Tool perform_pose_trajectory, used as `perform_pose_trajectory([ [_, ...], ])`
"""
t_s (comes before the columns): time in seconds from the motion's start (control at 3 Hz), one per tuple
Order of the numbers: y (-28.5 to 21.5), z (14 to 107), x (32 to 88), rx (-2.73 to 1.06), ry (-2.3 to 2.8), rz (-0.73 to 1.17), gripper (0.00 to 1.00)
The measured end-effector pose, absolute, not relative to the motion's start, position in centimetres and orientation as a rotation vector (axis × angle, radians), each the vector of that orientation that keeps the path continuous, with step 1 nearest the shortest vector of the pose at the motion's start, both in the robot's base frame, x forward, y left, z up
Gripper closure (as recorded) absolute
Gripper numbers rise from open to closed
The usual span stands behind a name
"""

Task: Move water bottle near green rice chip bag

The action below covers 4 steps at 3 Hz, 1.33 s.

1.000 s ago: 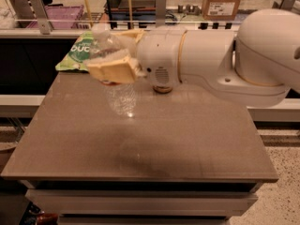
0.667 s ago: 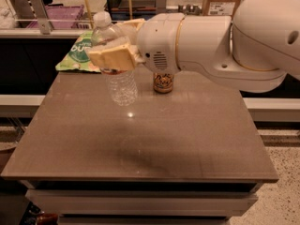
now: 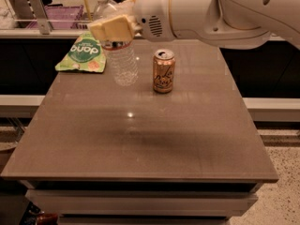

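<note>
You are looking at a broad, grey-brown rectangular table (image 3: 187, 144) that fills most of the view and carries the can and the chip bag. Above its far edge, the bulky white robot arm (image 3: 211, 13) reaches in from the right and ends over the back-left part of the table.

The clear, ribbed plastic water bottle (image 3: 123, 67) with a white cap is held close to upright at the end of that arm. Its cap is up near the top of the view, and its base is clear of the table.

The green rice chip bag (image 3: 83, 55), a flat light-green pouch with a dark green round logo and white lettering, lies at the back-left edge. It is just to the left of the bottle, near it but apart.

The pale yellow two-finger hand (image 3: 114, 31) is clamped across the bottle's upper body, below the neck.

The short orange-gold drinks can (image 3: 164, 71) stands upright on the table, just to the right of the bottle and not touching it.
</note>
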State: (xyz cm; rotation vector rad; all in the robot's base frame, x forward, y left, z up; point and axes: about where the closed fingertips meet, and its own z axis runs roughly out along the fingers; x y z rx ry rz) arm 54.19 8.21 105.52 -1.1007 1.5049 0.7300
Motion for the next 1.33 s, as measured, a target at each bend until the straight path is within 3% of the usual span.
perform_pose_trajectory([
  [1.33,7.8,106.9,60.3,-1.18,1.438,0.772,1.0],
])
